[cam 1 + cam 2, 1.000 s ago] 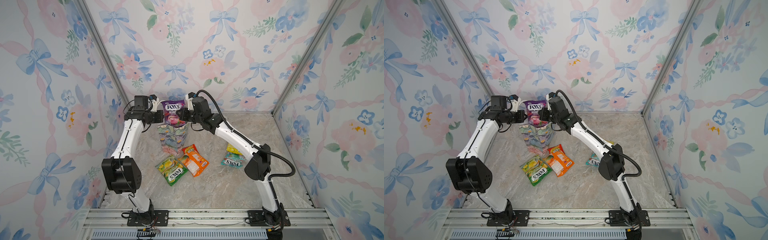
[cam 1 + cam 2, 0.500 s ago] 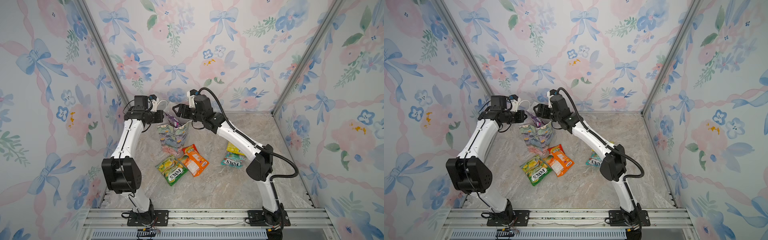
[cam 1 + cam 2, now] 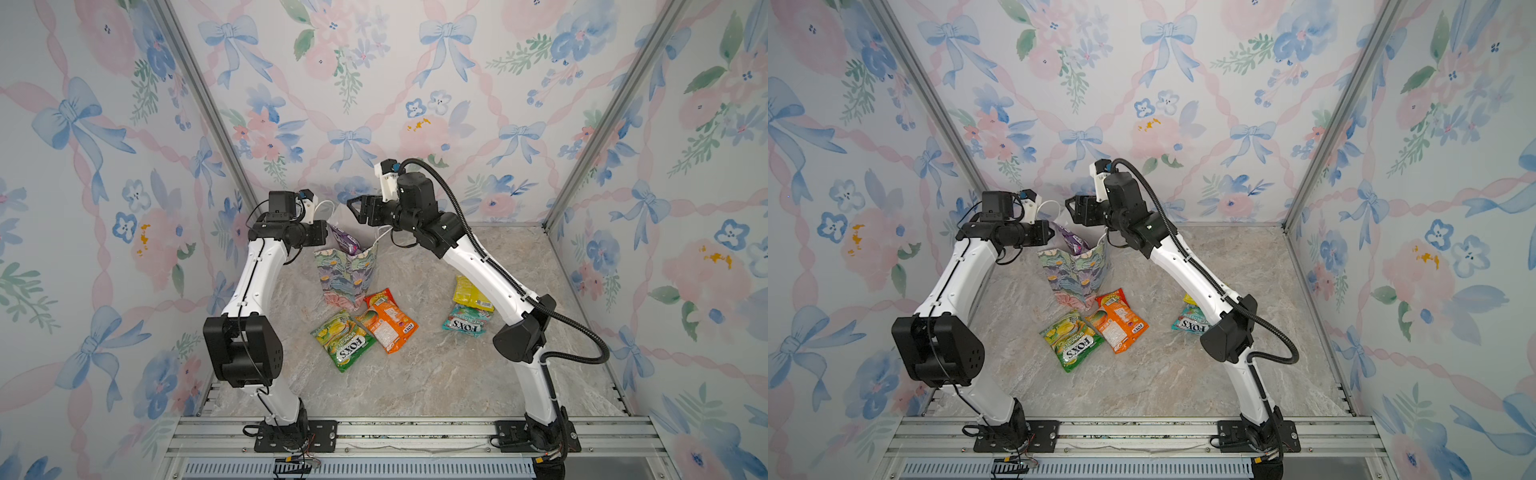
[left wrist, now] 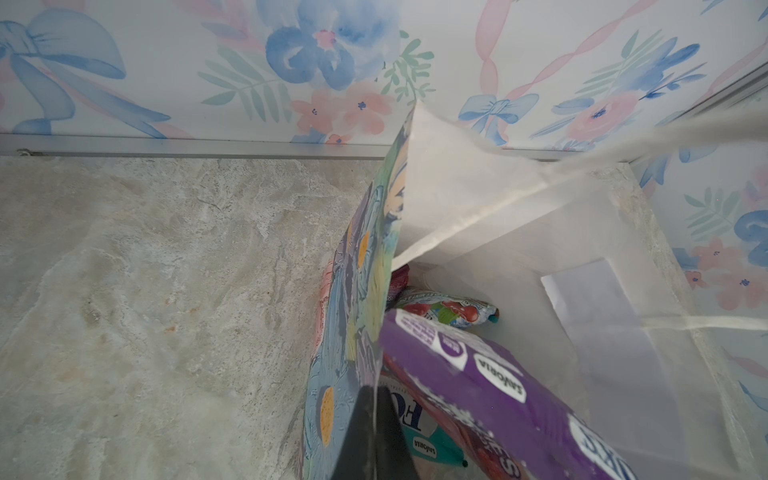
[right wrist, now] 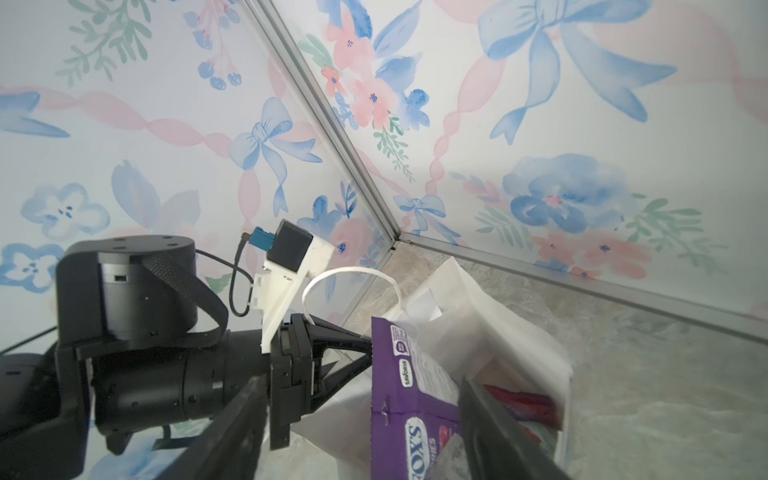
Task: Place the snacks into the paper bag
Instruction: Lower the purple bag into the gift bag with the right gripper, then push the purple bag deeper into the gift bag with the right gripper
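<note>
The flowered paper bag (image 3: pixel 348 279) (image 3: pixel 1076 275) stands upright at the back of the floor. My left gripper (image 3: pixel 327 232) (image 4: pixel 375 395) is shut on its side wall (image 4: pixel 357 291), just below the rim. A purple FOX'S packet (image 3: pixel 347 243) (image 4: pixel 478 374) (image 5: pixel 407 395) leans inside the bag and sticks out of its mouth. Under it lie a teal packet (image 4: pixel 424 444) and a red-printed one (image 4: pixel 449 309). My right gripper (image 3: pixel 354 208) (image 5: pixel 362 380) hangs open just above the bag's mouth, its fingers wide apart and clear of the purple packet.
In front of the bag lie a green packet (image 3: pixel 345 338) and an orange packet (image 3: pixel 388 320). A yellow packet (image 3: pixel 471 293) and a teal packet (image 3: pixel 467 324) lie beside the right arm. The bag's white cord handle (image 5: pixel 353 274) loops up by the left wrist.
The right gripper held the purple packet above the bag a second ago. It has opened, the packet has dropped into the bag, and the gripper has lifted slightly. The left arm has not moved.
</note>
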